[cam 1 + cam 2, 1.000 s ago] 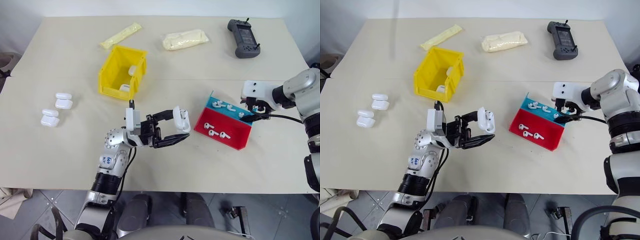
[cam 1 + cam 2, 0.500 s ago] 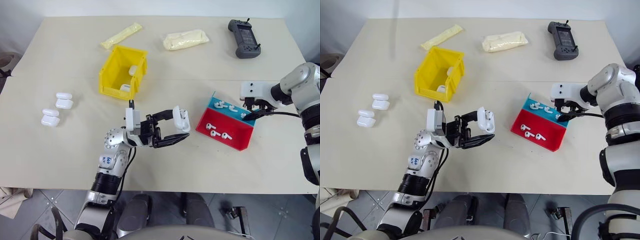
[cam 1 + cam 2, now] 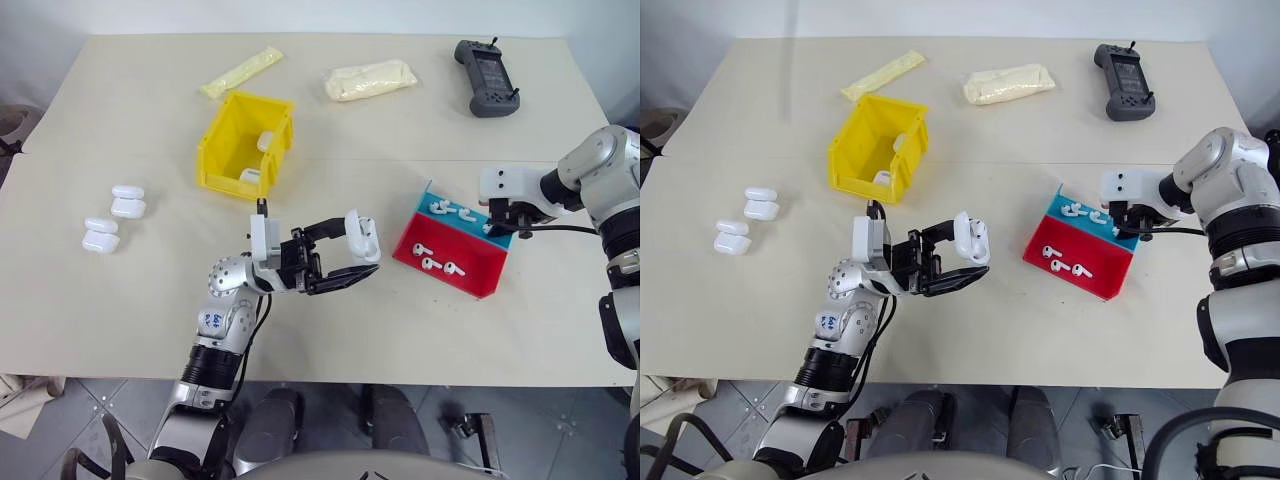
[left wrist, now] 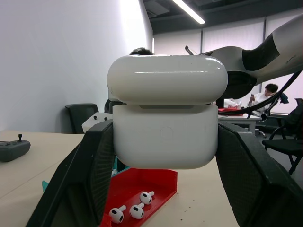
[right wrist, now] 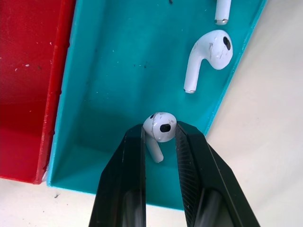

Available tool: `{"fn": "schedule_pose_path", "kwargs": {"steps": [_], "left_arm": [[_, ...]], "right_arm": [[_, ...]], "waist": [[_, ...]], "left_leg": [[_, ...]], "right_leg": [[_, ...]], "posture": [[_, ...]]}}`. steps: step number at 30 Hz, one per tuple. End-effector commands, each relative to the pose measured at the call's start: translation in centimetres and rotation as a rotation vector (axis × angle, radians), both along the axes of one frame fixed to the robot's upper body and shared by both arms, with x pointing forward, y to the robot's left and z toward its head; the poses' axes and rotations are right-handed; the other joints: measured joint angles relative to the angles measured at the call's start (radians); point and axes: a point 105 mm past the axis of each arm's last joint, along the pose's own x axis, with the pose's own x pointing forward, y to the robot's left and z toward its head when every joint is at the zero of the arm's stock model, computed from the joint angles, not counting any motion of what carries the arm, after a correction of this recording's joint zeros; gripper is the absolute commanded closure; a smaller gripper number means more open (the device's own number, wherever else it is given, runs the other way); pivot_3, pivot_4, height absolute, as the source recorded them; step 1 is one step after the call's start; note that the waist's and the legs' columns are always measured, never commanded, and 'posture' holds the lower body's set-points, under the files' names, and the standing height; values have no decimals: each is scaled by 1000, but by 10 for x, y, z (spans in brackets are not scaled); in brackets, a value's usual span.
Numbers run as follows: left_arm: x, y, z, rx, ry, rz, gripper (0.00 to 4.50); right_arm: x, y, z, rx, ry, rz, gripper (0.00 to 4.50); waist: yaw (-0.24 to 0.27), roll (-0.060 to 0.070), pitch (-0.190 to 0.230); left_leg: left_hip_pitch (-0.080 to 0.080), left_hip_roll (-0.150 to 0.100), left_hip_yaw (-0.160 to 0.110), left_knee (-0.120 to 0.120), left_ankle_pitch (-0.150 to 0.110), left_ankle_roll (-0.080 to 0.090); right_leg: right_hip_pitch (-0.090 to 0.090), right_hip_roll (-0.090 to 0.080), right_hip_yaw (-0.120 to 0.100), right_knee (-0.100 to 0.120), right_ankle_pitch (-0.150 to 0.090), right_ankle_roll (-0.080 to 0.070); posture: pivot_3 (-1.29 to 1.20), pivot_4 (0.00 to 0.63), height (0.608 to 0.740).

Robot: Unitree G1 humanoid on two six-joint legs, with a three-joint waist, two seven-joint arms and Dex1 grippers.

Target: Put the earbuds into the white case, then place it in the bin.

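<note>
Jaws of the right gripper [image 5: 158, 137] pinch one earbud [image 5: 160, 126] in the tray's teal half [image 5: 118, 71]; the left gripper [image 4: 161, 156] clamps the white case [image 4: 165, 127], lid ajar. Pickup step: next, lift the bud straight and carry it to the case.

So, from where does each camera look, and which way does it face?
Left and right eye views: on the head, looking down over the table; both arms show.
Left wrist view: along the left gripper, shut on the white case.
Right wrist view: looking down into the tray; the right gripper pinches an earbud.
Shared: the eye views and the left wrist view all show the case and tray.
</note>
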Motion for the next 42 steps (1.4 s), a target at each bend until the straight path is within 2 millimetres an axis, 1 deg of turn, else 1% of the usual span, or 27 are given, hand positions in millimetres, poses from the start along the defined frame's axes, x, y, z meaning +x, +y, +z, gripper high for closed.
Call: {"fn": "schedule_pose_path", "kwargs": {"steps": [1,3,5,11,13,16,17,20,22,26,28,30,32,34,35,37,40,42], "left_arm": [[-4,0,9,-20,-49,0,1715],[-4,0,9,-19,-48,-3,1715],[-4,0,9,-18,-47,-6,1715],[-6,-3,8,-12,-40,-30,1715],[-6,-3,8,-11,-39,-35,1715],[-5,-3,10,-10,-39,-37,1715],[-5,-3,10,-11,-39,-37,1715],[-5,-2,11,-11,-38,-41,1715],[-6,-1,11,-10,-35,-47,1715],[-8,-1,12,-3,-24,-74,1715],[-9,-1,12,-1,-17,-84,1715],[-8,-1,13,0,-17,-82,1715],[-7,0,15,2,-17,-80,1715],[-6,1,15,6,-16,-78,1715],[-6,1,15,8,-16,-77,1715],[-5,2,15,11,-16,-76,1715],[-5,3,16,15,-14,-76,1715],[-4,2,16,17,-13,-77,1715]], "right_arm": [[-4,-2,-4,33,3,-15,3992],[-4,1,5,95,-28,-23,3992],[-6,3,10,125,-36,-28,3992],[-15,0,12,157,-55,-51,3992],[-17,2,25,223,-95,-62,3992],[-24,3,53,342,-173,-88,3992],[-26,4,58,365,-189,-93,3992],[-39,9,73,525,-244,-99,3992],[-50,20,74,651,-235,-110,3992],[-90,62,59,939,-111,-38,3992],[-103,76,56,1030,-85,-10,3992],[-119,94,48,1199,-33,-17,3992],[-139,117,38,1372,35,-21,3992],[-153,133,34,1451,75,-13,3992],[-155,140,35,1498,80,-19,3992],[-154,146,42,1581,59,-36,3992],[-151,149,55,1677,25,-35,3992],[-150,149,61,1703,14,-28,3992]], "waist": [[-1,0,0],[-1,0,0],[-1,0,0],[0,0,0],[0,0,0],[2,0,0],[3,0,0],[6,0,0],[6,0,0],[6,0,0],[5,1,0],[6,0,0],[7,-1,0],[7,0,0],[6,0,0],[5,0,0],[3,0,0],[3,0,0]], "left_leg": [[0,0,0,0,0,0],[0,0,0,0,0,0],[0,0,0,0,0,0],[-1,0,1,0,0,0],[-1,0,1,0,0,0],[-2,0,1,0,0,0],[-2,0,1,0,0,0],[-2,0,0,-1,0,0],[-2,1,0,-1,0,0],[-2,1,-1,-1,0,0],[-2,1,0,-1,0,0],[-2,1,0,0,0,0],[-1,2,-2,0,-1,-1],[-1,2,-3,0,-1,-1],[-1,1,-3,0,0,-1],[-1,-1,-2,0,0,0],[0,0,-2,0,0,-1],[0,0,-2,0,0,0]], "right_leg": [[0,0,0,0,0,0],[0,0,0,0,0,0],[0,0,0,0,0,0],[-1,0,0,0,0,0],[-1,0,0,0,0,0],[-2,0,0,0,0,0],[-3,0,0,0,0,0],[-2,0,0,0,0,0],[-2,0,0,-1,0,0],[-2,0,-1,0,0,0],[-2,0,0,1,0,0],[-2,0,0,1,0,0],[-1,1,-1,0,0,0],[-1,1,-2,1,0,0],[-1,0,-1,1,0,0],[-1,-1,0,2,0,0],[-1,0,0,2,0,0],[-1,0,0,2,0,0]], "posture": [[0,150,740],[0,150,740],[0,150,740],[0,150,740],[0,150,740],[0,150,740],[0,150,740],[0,150,740],[0,150,740],[0,150,740],[0,150,740],[0,150,740],[0,150,740],[0,150,740],[0,150,740],[0,150,740],[0,150,740],[0,150,740]]}}
